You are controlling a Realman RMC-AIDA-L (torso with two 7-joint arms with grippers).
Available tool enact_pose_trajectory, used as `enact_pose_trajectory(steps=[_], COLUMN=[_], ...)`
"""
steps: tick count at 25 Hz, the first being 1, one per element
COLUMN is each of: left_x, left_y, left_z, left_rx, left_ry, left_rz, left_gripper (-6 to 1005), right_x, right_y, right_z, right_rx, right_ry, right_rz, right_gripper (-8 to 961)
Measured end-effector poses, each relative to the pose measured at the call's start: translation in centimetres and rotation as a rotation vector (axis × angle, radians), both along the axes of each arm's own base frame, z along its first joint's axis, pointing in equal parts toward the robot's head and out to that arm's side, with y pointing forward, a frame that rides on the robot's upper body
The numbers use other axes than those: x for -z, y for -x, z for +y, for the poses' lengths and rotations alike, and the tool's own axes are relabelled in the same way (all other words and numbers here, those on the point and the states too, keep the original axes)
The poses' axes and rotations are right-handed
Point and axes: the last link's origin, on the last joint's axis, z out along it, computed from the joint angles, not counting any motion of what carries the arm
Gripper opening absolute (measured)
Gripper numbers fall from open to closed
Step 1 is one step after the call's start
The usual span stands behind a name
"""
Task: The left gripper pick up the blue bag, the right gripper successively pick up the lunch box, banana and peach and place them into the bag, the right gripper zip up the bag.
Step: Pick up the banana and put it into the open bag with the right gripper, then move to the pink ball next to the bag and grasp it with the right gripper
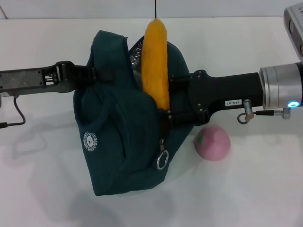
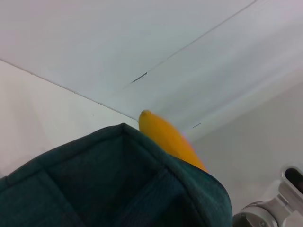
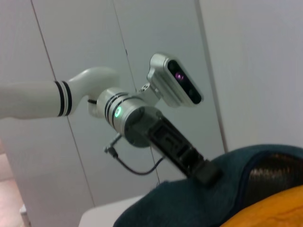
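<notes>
The white table (image 1: pixel 265 198) lies bare along its near edge and toward both near corners; the far edge runs just behind the bag's top, leaving only a thin strip of surface there. The blue bag (image 1: pixel 123 142) stands in the middle of the table, its mouth open upward and a metal zipper ring (image 1: pixel 162 160) hanging down its front. The peach (image 1: pixel 213 142) sits on the table just beside the bag, toward the right edge, with free room around its near and right sides.

The left end effector (image 1: pixel 97 74) reaches in from the left edge and is closed on the blue bag's upper left rim, holding the fabric up; the right wrist view shows its black fingers pressed into the cloth. The right end effector (image 1: pixel 166 97) comes in from the right edge, directly above the peach, and grips the banana (image 1: pixel 156 61) near its lower end. The banana stands nearly upright, its lower part down inside the bag's mouth and its tip rising above the rim toward the far edge. The lunch box cannot be made out.
</notes>
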Motion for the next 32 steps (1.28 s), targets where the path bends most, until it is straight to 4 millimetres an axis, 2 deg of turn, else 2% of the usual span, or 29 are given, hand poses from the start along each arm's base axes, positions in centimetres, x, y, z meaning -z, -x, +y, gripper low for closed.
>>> enact_pose_trajectory(steps=[6,19,24,32], left_x=[0.0,-0.1,-0.1,-0.4], left_y=[-0.1,0.0,0.0,0.3], left_z=[0.1,0.2,0.2,0.3], left_rx=[0.001,-0.003,-0.005,-0.017], left_ry=[-0.001,-0.010,-0.012,-0.027], left_rz=[-0.001,0.005,0.006,-0.001], left_gripper=[40,40,40,40], right_x=[0.0,-1.4,-2.0,-4.8], right_y=[0.1,2.6,3.1,3.6], right_z=[0.2,0.4,0.2,0.4], right_rx=[-0.050,-0.166,-0.182,-0.170], right_ry=[-0.018,-0.046,-0.056,-0.157], right_rz=[-0.097,-0.278,-0.282,-0.210], right_gripper=[714,712,712,711])
